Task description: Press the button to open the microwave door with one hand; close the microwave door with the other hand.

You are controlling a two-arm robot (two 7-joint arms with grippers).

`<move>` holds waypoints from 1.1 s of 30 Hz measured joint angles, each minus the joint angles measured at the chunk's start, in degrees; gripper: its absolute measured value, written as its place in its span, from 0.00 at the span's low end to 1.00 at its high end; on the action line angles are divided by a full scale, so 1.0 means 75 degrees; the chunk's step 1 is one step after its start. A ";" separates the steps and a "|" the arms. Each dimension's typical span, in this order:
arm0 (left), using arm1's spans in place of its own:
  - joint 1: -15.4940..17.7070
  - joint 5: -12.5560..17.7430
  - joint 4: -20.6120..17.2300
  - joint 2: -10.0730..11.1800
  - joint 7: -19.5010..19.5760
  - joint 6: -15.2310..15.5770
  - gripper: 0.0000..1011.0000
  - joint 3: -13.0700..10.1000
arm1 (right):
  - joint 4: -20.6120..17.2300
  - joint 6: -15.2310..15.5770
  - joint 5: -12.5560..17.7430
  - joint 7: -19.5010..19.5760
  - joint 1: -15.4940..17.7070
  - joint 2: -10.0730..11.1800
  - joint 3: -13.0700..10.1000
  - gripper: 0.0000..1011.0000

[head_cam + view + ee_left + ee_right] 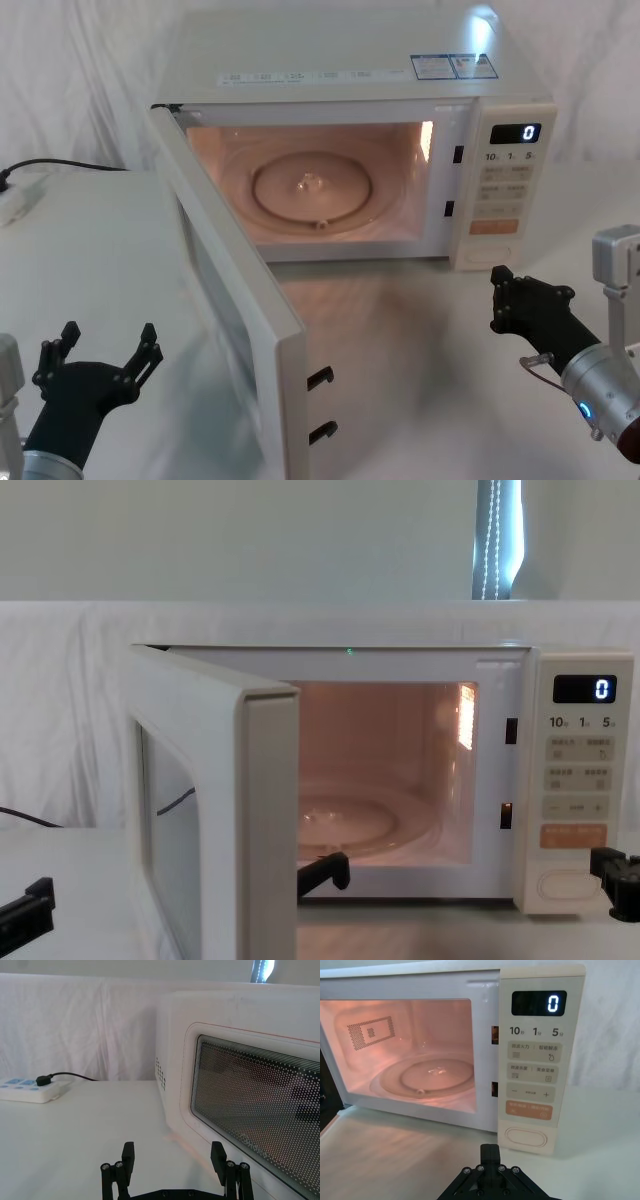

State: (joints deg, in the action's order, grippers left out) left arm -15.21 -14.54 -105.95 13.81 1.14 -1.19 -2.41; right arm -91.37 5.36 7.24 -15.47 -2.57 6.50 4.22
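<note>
**Microwave door standing open, both claws off the oven**

The cream rectangular microwave door with the dark dotted window [235, 300] is hanging wide open, swung out toward the robot on its left-side hinge, its edge with two dark latch hooks facing forward. Behind it the lit cavity is glowing pinkish, with the round glass turntable [310, 190] lying flat inside. The cream microwave oven [350, 60] is sitting on the white table [90, 260].

The plain cream pill-shaped button [526, 1137] is sitting at the bottom of the control panel, just below the orange rectangular button [529, 1109]; the dark display [539, 1003] above is showing 0.

The right black boxy claw [497, 290] is hovering in front of the lower right corner of the oven, near the pill-shaped button but apart from it. Its fingers are pressed together and holding nothing.

The left black boxy claw [108, 343] is hovering low over the table to the left of the open door, near its outer face and apparently not touching it, though the gap is hard to judge from the wrist view. Its fingers [218, 1155] are spread wide apart, gripping nothing.

A white power strip with a black plug [31, 1088] is lying on the table far to the left.
</note>
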 joint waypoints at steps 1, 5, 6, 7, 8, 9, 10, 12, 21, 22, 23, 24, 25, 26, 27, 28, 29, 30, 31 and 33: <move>0.0000 0.0000 0.0000 0.0000 0.0000 0.0000 0.99 0.0000 | -0.0001 -0.0040 0.0027 0.0002 0.0021 0.0007 0.0005 0.00; 0.0000 0.0000 0.0000 -0.0001 0.0000 0.0000 0.99 0.0000 | -0.0023 -0.0174 0.0135 0.0023 0.0143 0.0036 0.0055 0.00; 0.0001 0.0000 0.0000 0.0000 0.0000 0.0000 0.99 0.0000 | -0.0023 -0.0175 0.0136 0.0025 0.0141 0.0036 0.0054 0.00; 0.0000 0.0000 0.0000 0.0000 0.0000 0.0000 0.99 0.0000 | -0.0023 -0.0174 0.0135 0.0025 0.0135 0.0034 0.0053 0.00; 0.0000 0.0000 0.0000 0.0000 -0.0001 0.0000 0.99 0.0000 | -0.0024 -0.0173 0.0135 0.0026 0.0132 0.0033 0.0052 0.00; 0.0000 0.0000 0.0000 0.0000 0.0000 0.0000 0.99 0.0000 | -0.0023 -0.0172 0.0134 0.0026 0.0130 0.0032 0.0052 0.00; 0.0000 0.0000 0.0000 0.0000 0.0000 0.0000 0.99 0.0000 | -0.0024 -0.0170 0.0133 0.0026 0.0126 0.0032 0.0051 0.00; 0.0000 0.0000 0.0000 0.0000 0.0000 0.0000 0.99 0.0000 | -0.0023 -0.0165 0.0131 0.0027 0.0116 0.0030 0.0049 0.00; 0.0000 0.0000 0.0000 0.0000 0.0000 0.0000 0.99 0.0000 | -0.0020 -0.0141 0.0109 0.0034 0.0095 0.0024 0.0042 0.22; 0.0000 0.0000 0.0000 0.0000 0.0000 0.0000 0.99 0.0000 | -0.0019 -0.0139 0.0107 0.0034 0.0094 0.0024 0.0042 0.25; 0.0000 0.0000 0.0000 0.0000 0.0000 0.0000 0.99 0.0000 | -0.0019 -0.0138 0.0104 0.0034 0.0093 0.0024 0.0041 0.28; 0.0000 0.0000 0.0000 0.0000 0.0000 0.0000 0.99 0.0000 | -0.0018 -0.0135 0.0101 0.0034 0.0091 0.0022 0.0040 0.33; 0.0000 0.0000 0.0000 0.0000 0.0000 0.0000 0.99 0.0000 | -0.0018 -0.0134 0.0099 0.0034 0.0091 0.0022 0.0040 0.35; 0.0000 0.0000 0.0000 0.0000 0.0000 0.0000 0.99 0.0000 | -0.0017 -0.0132 0.0096 0.0034 0.0089 0.0021 0.0038 0.39; 0.0000 0.0000 0.0000 0.0000 0.0000 0.0000 0.99 0.0000 | -0.0016 -0.0131 0.0095 0.0034 0.0089 0.0021 0.0037 0.43; 0.0000 0.0000 0.0000 -0.0001 0.0000 0.0000 0.99 0.0000 | -0.0015 -0.0131 0.0094 0.0034 0.0088 0.0020 0.0036 0.44; 0.0000 0.0000 0.0000 -0.0001 0.0000 0.0000 0.99 0.0000 | -0.0015 -0.0130 0.0093 0.0034 0.0088 0.0020 0.0036 0.47; 0.0000 0.0000 0.0000 0.0000 0.0000 0.0000 0.99 0.0000 | -0.0014 -0.0128 0.0092 0.0034 0.0087 0.0019 0.0035 0.53; 0.0000 0.0000 0.0000 0.0000 0.0000 0.0000 0.99 0.0000 | -0.0014 -0.0128 0.0092 0.0034 0.0087 0.0019 0.0035 0.53; 0.0000 0.0000 0.0000 0.0000 0.0000 0.0000 0.99 0.0000 | -0.0012 -0.0127 0.0091 0.0034 0.0085 0.0019 0.0035 0.59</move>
State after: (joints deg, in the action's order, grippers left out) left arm -15.21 -14.54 -105.95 13.81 1.14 -1.19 -2.41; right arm -91.46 4.41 7.93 -15.21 -1.93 6.64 4.48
